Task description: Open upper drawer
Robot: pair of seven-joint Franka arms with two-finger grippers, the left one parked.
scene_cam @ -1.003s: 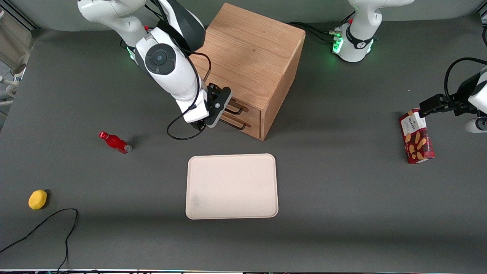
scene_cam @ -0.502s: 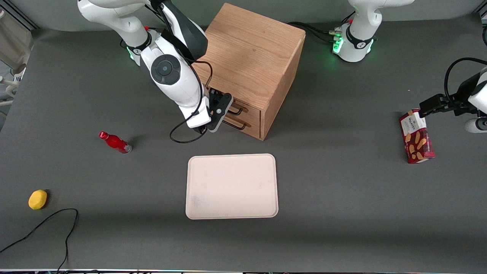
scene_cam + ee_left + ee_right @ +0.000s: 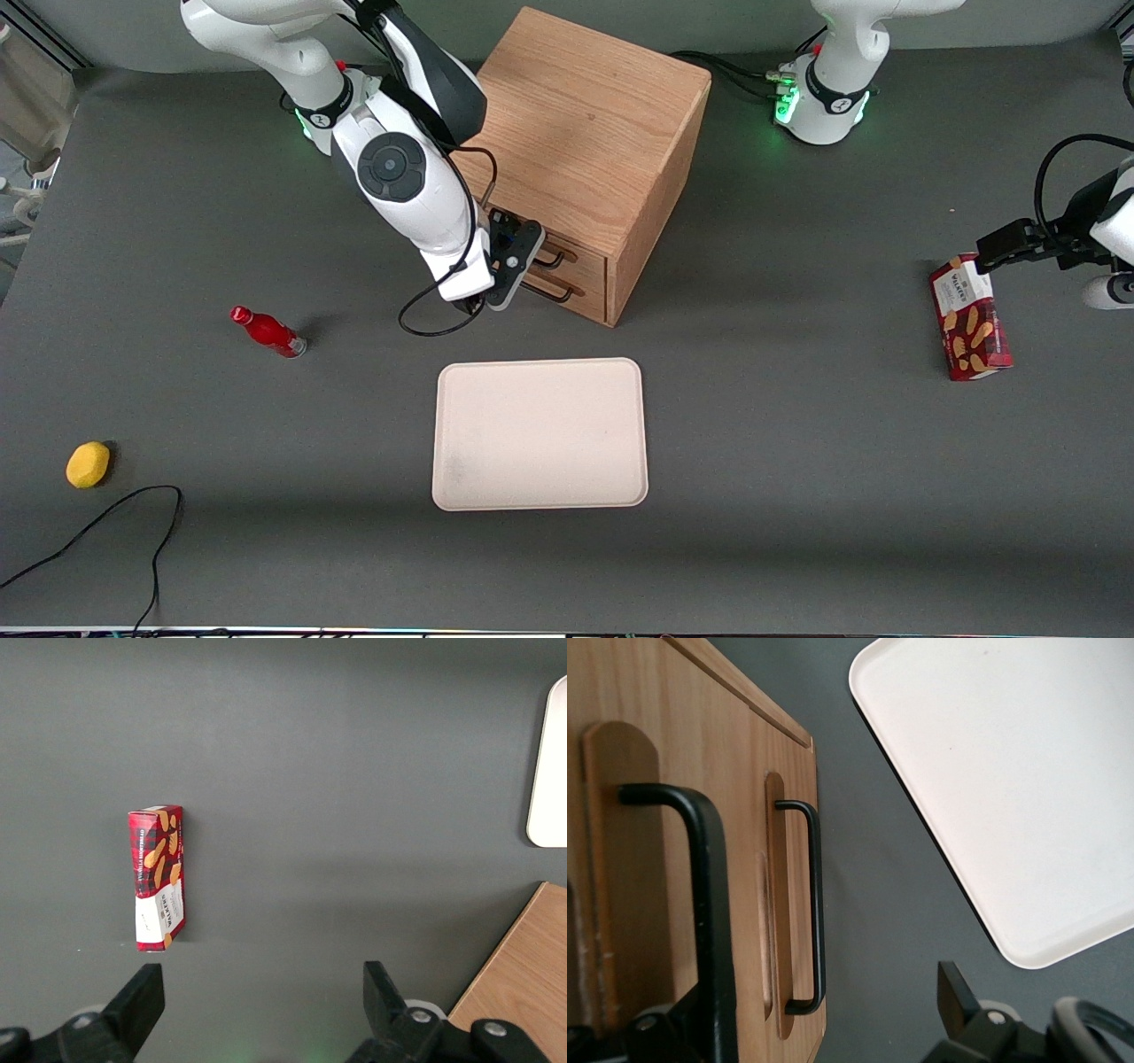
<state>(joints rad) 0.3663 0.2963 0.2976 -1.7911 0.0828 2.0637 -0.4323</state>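
gripper [image 3: 523,259] is held spread at the black handle [image 3: 709,904] | upper drawer [image 3: 567,257] is seen shut | tray [image 3: 540,434] is laid nearer the front camera

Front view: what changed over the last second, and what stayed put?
The gripper moved down, now at the upper drawer handle. The drawer remains closed. Tray, red bottle, yellow object and biscuit box are unmoved.
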